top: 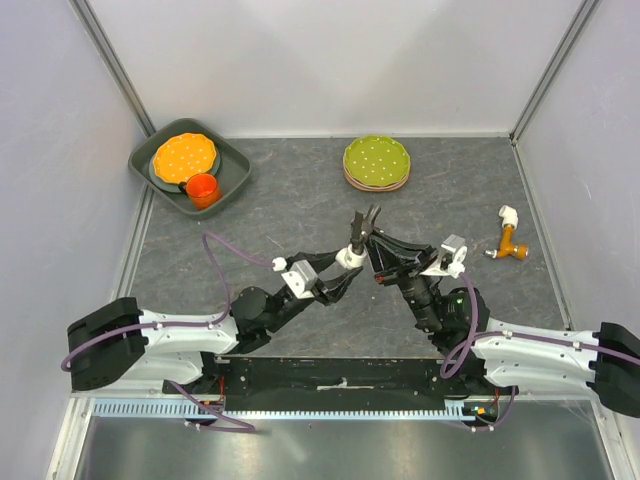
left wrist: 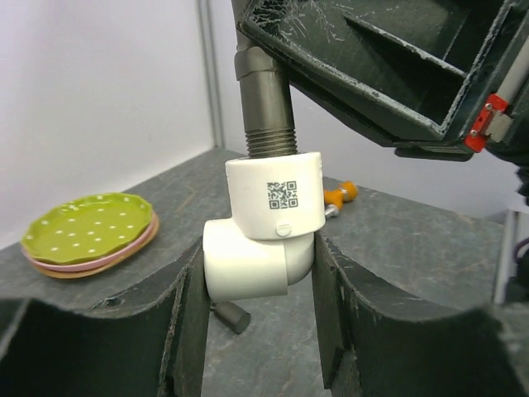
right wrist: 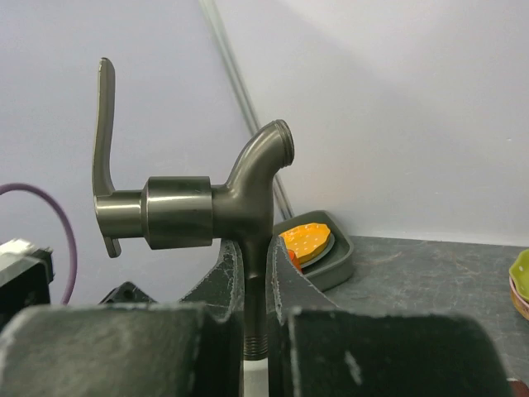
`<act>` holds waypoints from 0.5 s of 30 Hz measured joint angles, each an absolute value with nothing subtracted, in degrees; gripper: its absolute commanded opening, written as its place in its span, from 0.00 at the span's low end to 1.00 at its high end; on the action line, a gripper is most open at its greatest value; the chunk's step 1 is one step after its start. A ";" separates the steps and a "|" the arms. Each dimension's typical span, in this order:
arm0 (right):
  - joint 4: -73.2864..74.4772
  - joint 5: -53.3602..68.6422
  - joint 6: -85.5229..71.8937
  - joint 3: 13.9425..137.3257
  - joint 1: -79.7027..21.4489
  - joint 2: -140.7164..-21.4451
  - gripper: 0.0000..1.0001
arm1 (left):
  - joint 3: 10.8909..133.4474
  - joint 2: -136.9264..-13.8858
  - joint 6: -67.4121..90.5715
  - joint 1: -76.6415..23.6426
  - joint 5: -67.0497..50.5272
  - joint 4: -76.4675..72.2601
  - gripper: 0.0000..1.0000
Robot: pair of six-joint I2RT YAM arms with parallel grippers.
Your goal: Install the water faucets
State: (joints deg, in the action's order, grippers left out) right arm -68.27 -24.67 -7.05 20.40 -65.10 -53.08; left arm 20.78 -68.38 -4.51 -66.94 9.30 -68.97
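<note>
While the right gripper [right wrist: 254,275], shut tight on the dark grey tap [right wrist: 178,211], holds its threaded stem vertical, the white elbow fitting [left wrist: 273,207] sits directly beneath at frame centre, pinched in the left gripper [left wrist: 260,277], whose jaws stand part open, stem tip meeting the socket. The orange tap [top: 512,245] lies at right, well apart.

The grey tap [right wrist: 246,194] looks smooth satin metal; white elbow fitting [left wrist: 258,266] smooth plastic; tabletop [top: 300,200] matt, mottled
</note>
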 measured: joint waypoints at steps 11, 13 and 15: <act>-76.99 -44.64 -3.11 20.38 -72.44 -57.89 0.00 | 24.05 -74.26 -19.75 -74.91 25.67 -70.81 0.02; -77.52 -47.75 -2.92 20.38 -73.49 -58.43 0.00 | 24.45 -75.59 -22.28 -76.14 28.12 -71.40 0.02; -77.69 -50.11 -2.90 20.38 -74.19 -58.72 0.00 | 24.84 -76.66 -24.58 -77.08 30.09 -71.75 0.02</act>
State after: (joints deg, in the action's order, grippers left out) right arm -77.69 -50.11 -2.90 20.38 -74.19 -58.72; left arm 24.84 -76.66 -24.58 -77.08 30.09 -71.75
